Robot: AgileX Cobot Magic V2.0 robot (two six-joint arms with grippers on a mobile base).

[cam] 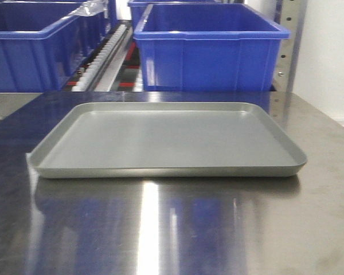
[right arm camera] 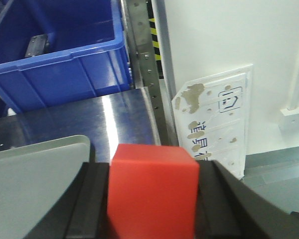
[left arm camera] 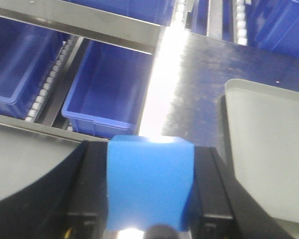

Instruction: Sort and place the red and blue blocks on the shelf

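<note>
Left claw [left arm camera: 150, 167]: clamped on the blue block [left arm camera: 149, 196], fingers [left arm camera: 92, 194] flat against two opposite faces, block seated well back between them. Right claw [right arm camera: 153, 199]: same grip on the red block [right arm camera: 152, 191]. Squeezing flat faces should keep a plain cube from twisting, and one colour per arm keeps the sort simple (my read, not something I can verify from here). Both blocks are in the air, neither touching the tray [cam: 160, 171] nor the table [cam: 160, 235]. The tray sits flat mid-table, long edge toward the front camera, nothing on it. The left wrist view looks down past the tray's corner at the shelf [left arm camera: 89, 25]. A flat steel rail runs across, with blue bins [left arm camera: 109, 89] on white roller tracks [left arm camera: 47, 84] below it, so I judge that's where blue is headed. The right wrist view faces the right-hand bin [right arm camera: 60, 64] and the perforated shelf upright [right arm camera: 139, 50] beside the white wall. Counts: two blocks, one red and one blue. One tray. One table. The front view shows two bins in the near row, with part of at least one more behind. The left wrist view shows two bins below the rail and more blue ones beyond, cropped, so no firm total. Neither arm shows in the front view.
</note>
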